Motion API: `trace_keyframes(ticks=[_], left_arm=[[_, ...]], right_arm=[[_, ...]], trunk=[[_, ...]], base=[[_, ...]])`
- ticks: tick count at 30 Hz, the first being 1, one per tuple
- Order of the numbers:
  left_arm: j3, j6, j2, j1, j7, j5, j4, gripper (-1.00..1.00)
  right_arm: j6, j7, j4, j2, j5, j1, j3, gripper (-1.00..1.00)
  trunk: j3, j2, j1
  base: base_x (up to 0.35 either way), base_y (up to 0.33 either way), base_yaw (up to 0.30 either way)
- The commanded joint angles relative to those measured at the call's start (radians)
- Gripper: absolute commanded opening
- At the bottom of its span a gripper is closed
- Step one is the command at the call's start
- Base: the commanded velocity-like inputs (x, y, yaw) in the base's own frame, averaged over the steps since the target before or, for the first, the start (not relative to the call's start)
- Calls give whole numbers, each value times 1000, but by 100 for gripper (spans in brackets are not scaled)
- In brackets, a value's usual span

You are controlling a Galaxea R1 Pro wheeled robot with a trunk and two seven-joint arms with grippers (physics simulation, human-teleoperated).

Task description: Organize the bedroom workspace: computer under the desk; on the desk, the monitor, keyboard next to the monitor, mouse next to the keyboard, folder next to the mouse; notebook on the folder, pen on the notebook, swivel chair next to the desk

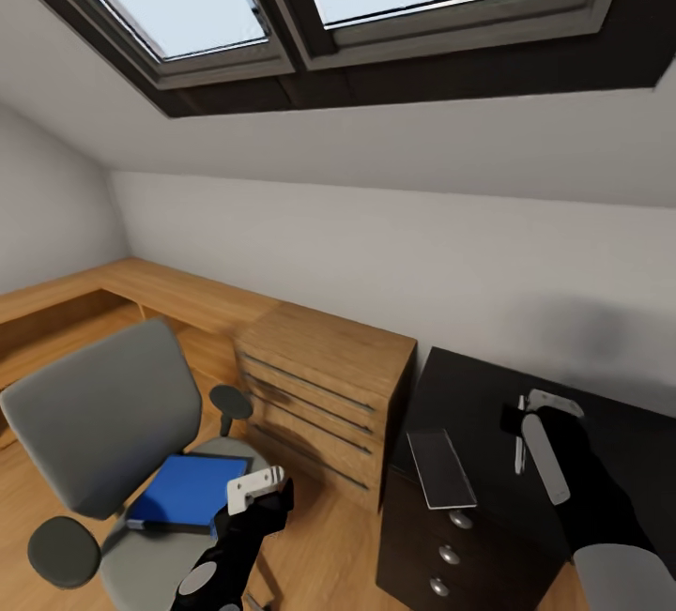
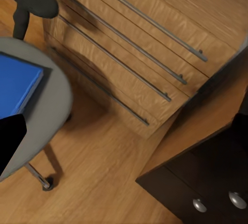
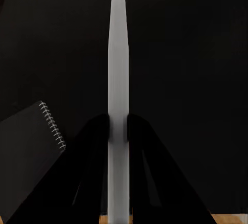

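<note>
From the head view, the swivel chair [image 1: 103,423] sits at the left on the wood floor with the blue folder [image 1: 188,491] lying flat on its seat, and the left gripper [image 1: 255,487] hangs just past the folder's edge, can't tell if its fingers are apart or together. Right gripper [image 1: 526,433] is over the black surface [image 1: 469,395] of the desk, near a dark notebook [image 1: 439,468]. Left wrist view: folder on the grey seat, a light-wood cabinet [image 2: 155,53] beside the desk drawers. Right wrist view: the fingers [image 3: 93,167] are clamped on the white pen [image 3: 118,79], notebook just beside it
</note>
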Motion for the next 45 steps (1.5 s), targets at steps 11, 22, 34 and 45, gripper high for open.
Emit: trace_keyframes(ticks=[11,22,34,45], left_arm=[[-28,1,1,-1,8,4,1,100],[-64,-1,1,-1,9,4,1,100],[-67,-1,2,-1,8,5,-1,100],[-68,-3,2,-1,9,11,-6,100]], right_arm=[[-18,-4,118,-9,-7,-14,10,-100],[-73,79,315,-66,-6,-94,12,-100],[-129,91,520,-97,-7,-181,12,-100],[-146,144,627,-114,-1,-215,12,-100]], trunk=[[-2,-1,1],[-2,-1,1],[-2,-1,1],[-2,-1,1]], base=[[138,-52,0],[4,-2,0],[0,0,0],[0,0,0]])
